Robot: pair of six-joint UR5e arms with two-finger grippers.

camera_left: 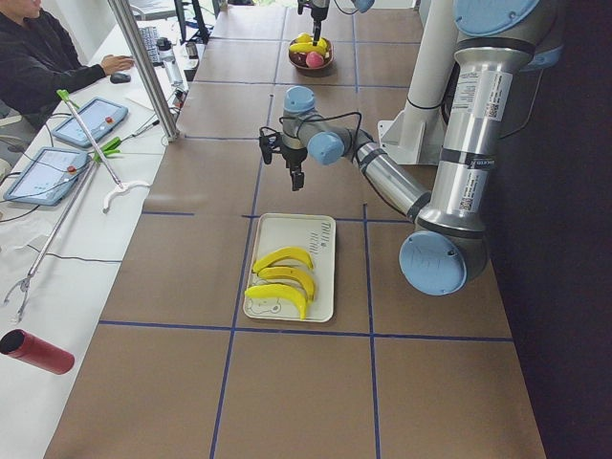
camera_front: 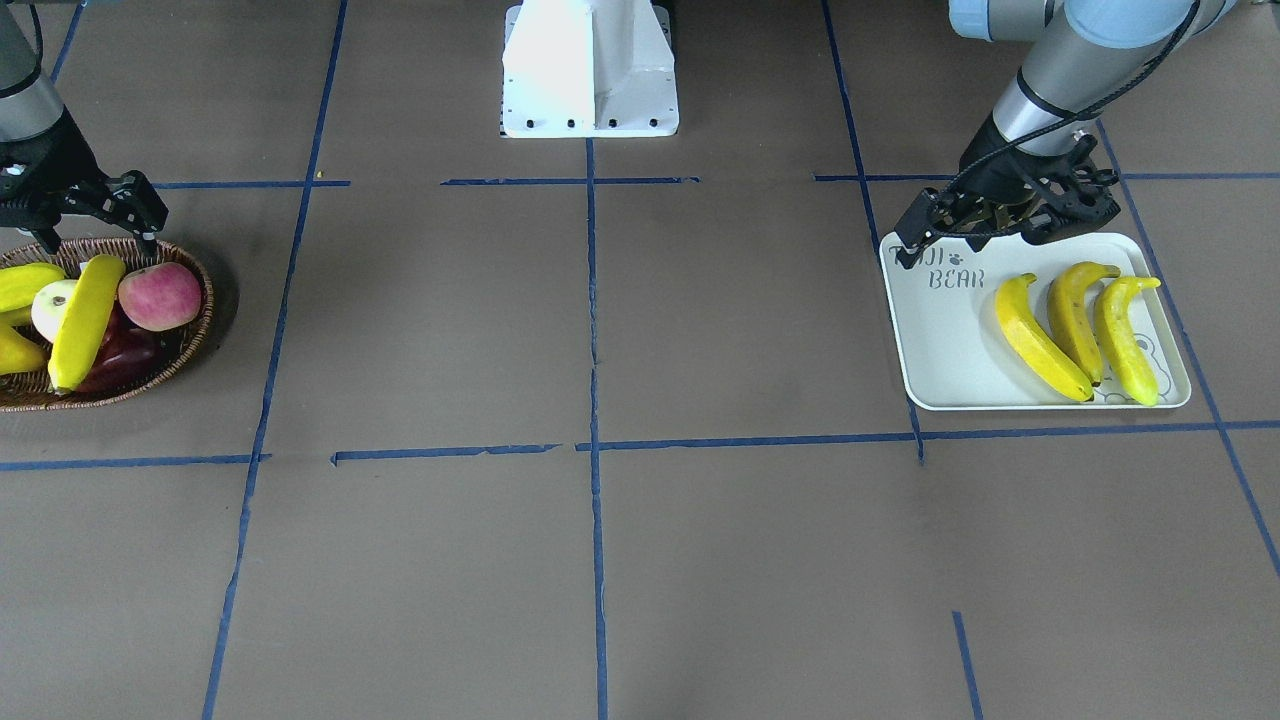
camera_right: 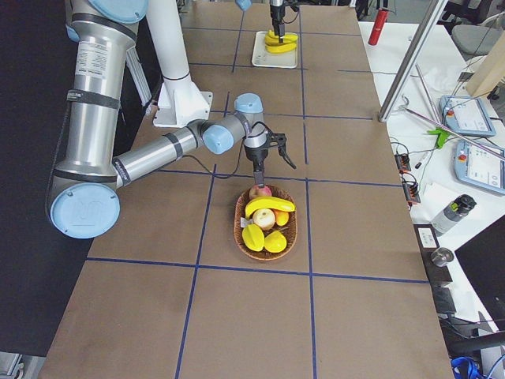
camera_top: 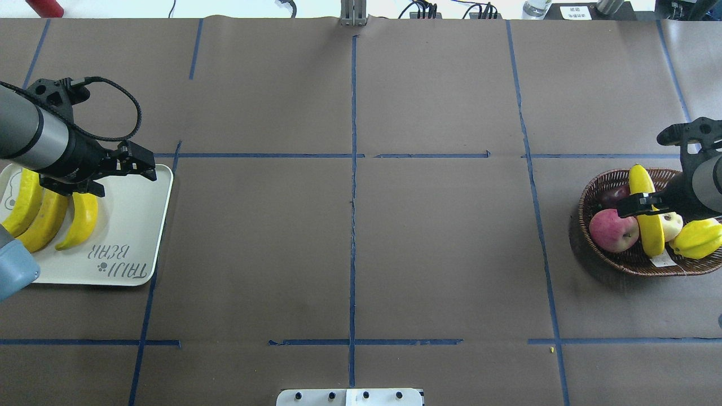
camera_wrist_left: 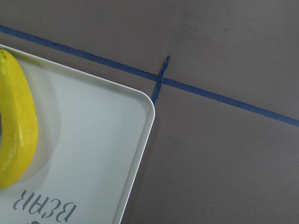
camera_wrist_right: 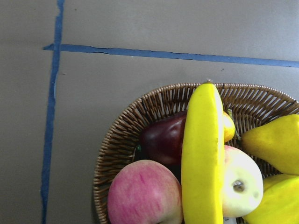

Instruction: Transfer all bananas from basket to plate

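Left arm [camera_top: 28, 138] stretched low; left gripper [camera_front: 975, 248] tilted down w/ fingers apart, empty. Right arm [camera_right: 150, 162] likewise low; right gripper [camera_front: 98, 240] pointing down, fingers apart, nothing held.

In basket [camera_top: 620, 264] banana [camera_top: 647, 225] lay topmost across other fruit, upper side open from above. Pink apple [camera_top: 612, 230] sat just beside one flank, yellow fruit [camera_top: 699, 238] near other; little side room. Above basket hung right gripper [camera_front: 95, 240], jaws spread. On plate [camera_top: 132, 225] three bananas [camera_top: 45, 217] filled outer half; lettered half lay bare. Above plate hung left gripper [camera_top: 118, 179], jaws spread. Between plate and basket, table [camera_top: 350, 248] ran flat with only tape lines. At robot-side mid edge stood robot base [camera_front: 590, 70]
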